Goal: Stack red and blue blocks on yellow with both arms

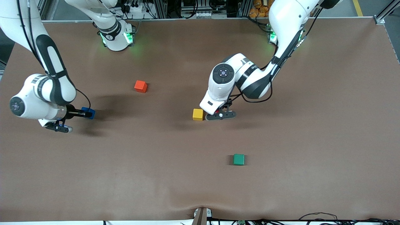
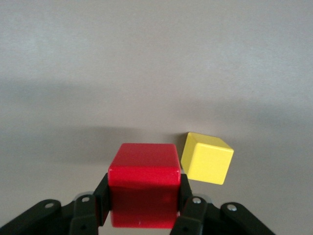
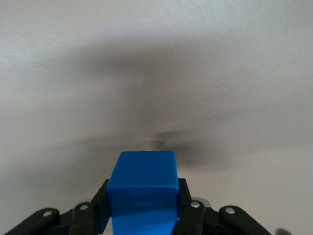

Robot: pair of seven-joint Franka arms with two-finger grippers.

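Near the middle of the smooth, matte brown tabletop [image 1: 312, 140], as the front view shows it: small matte bright yellow cube [image 1: 197, 114] [image 2: 207, 157], sitting flat, with crisp faces and softly rounded edges. At its 3 o'clock, just beside it: dark two-finger left end effector [image 1: 218, 114] [image 2: 143, 208], clenched on small matte crimson red cube [image 2: 143, 183] [image 1: 216, 111], with black fingers [image 2: 188, 208] pressed flat against two opposite faces. Narrow strip of bare tabletop visible between red and yellow cubes in the left wrist view.

At 9 o'clock of the yellow cube, well apart, over bare tabletop toward the right arm's end: dark right end effector [image 1: 86, 113] [image 3: 143, 210], grasping small matte deep blue cube [image 1: 89, 112] [image 3: 143, 188], square top face tilted, gripped on both sides.

At about 10 o'clock of the yellow cube: small matte orange-red cube [image 1: 140, 86], alone on the tabletop. At about 5 o'clock, nearer the front camera: small matte green cube [image 1: 239, 159], also alone.
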